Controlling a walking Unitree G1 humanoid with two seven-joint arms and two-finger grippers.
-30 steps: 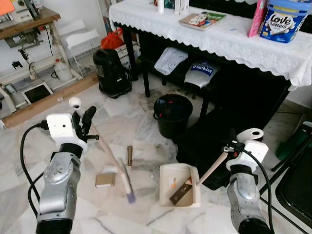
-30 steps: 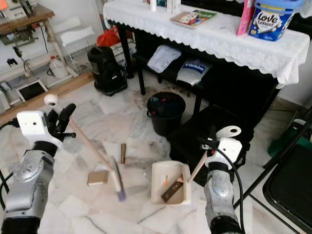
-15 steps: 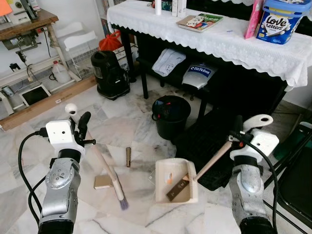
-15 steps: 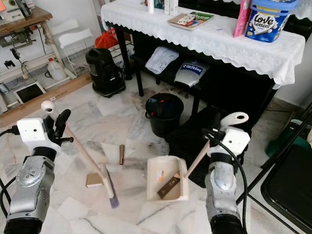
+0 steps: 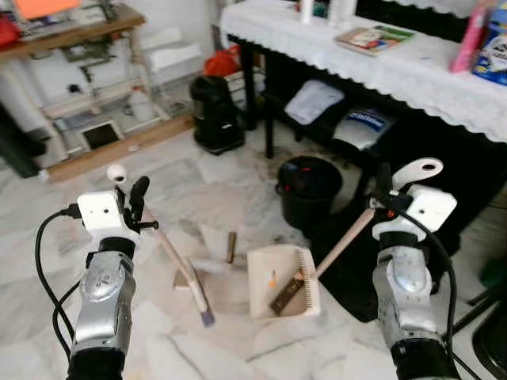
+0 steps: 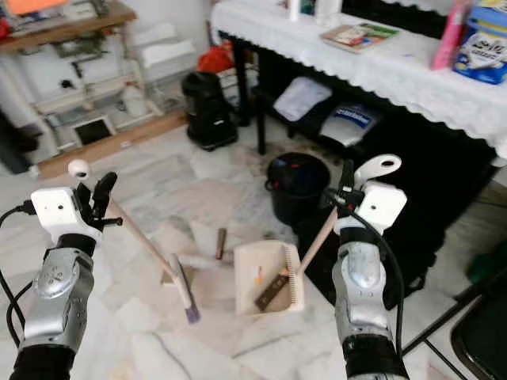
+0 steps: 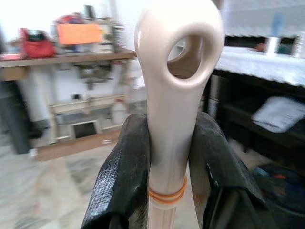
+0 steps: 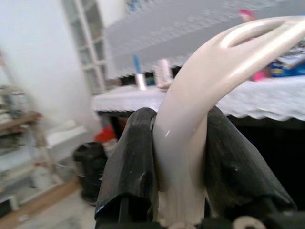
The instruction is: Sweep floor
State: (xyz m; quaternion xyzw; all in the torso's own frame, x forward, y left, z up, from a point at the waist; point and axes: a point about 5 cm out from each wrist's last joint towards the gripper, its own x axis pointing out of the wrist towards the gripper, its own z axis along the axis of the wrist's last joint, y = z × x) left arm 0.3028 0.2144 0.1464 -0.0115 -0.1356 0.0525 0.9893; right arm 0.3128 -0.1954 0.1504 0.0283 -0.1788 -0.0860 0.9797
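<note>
My left gripper (image 5: 131, 194) is shut on the top of a cream broom handle (image 5: 170, 249), whose purple-tipped brush (image 5: 203, 307) is just above the marble floor. In the left wrist view the black fingers (image 7: 125, 167) clamp the handle just below its hanging loop. My right gripper (image 5: 382, 190) is shut on the long handle of a cream dustpan (image 5: 264, 261) that is held off the floor between the arms. A brown bar (image 5: 287, 294) and a small orange scrap (image 5: 272, 279) lie in the pan. A brown stick (image 5: 230, 246) and a tan block (image 5: 182, 279) lie on the floor beside the brush.
A black bin (image 5: 309, 190) stands just beyond the dustpan. Behind it is a dark table with a white lace cloth (image 5: 380, 67) and bags underneath. A black vacuum (image 5: 215, 115) stands at the back, with a wooden bench (image 5: 71, 36) far left.
The whole view has shifted, so the camera has turned left. Both grippers keep their hold. The right gripper has risen a lot with the dustpan handle.
</note>
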